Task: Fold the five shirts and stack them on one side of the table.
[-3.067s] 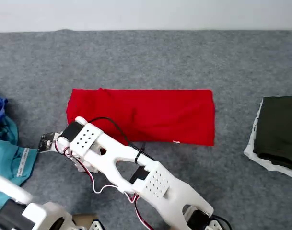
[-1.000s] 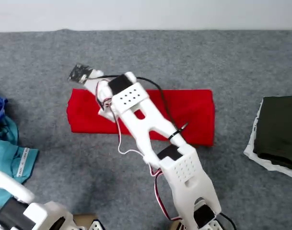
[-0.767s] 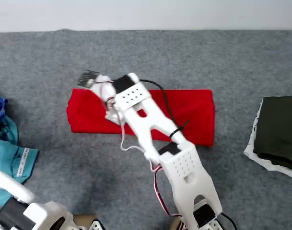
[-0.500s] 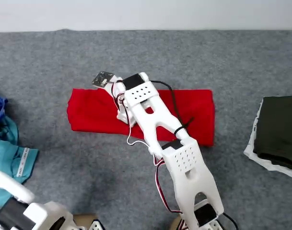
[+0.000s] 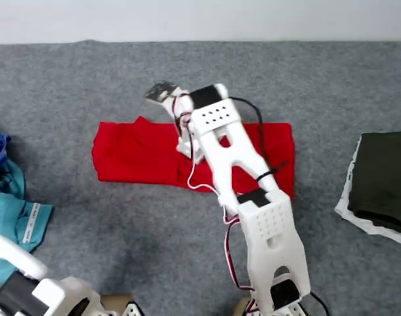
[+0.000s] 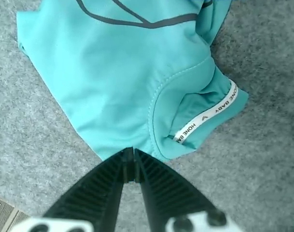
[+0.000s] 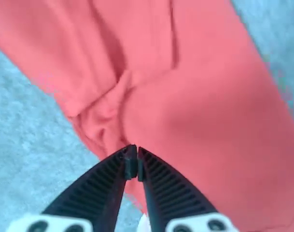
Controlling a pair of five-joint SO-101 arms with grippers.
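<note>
- Red shirt (image 5: 134,155), folded to a long band, mid-surface (image 5: 253,79); long axis side to side in the high view, short axis toward and away from the arms.
- Right arm (image 5: 216,131) stretched out across that band about midway along; right pincer (image 7: 131,166) low over the cloth, well in from the band's far long edge.
- Clenched, tips together, red cloth directly beneath and a wrinkled ridge just beside the tips; cannot tell whether any cloth is caught between them.
- Probably calls for an end-over-end fold along the long axis next, so a grip at an end or corner, not at the middle; both ends well apart from the tips, one to each side.
- Left pincer (image 6: 130,166) likewise clenched, tips at the hem of an unfolded teal shirt (image 6: 113,72) at the surface's left edge; cannot tell whether nipping that hem. Well apart from the red band, so right arm clearly the nearer.
- Dark folded shirt (image 5: 384,178) on a white one (image 5: 351,210) at the right edge, likely the stack; red band's right end the nearer to it.
</note>
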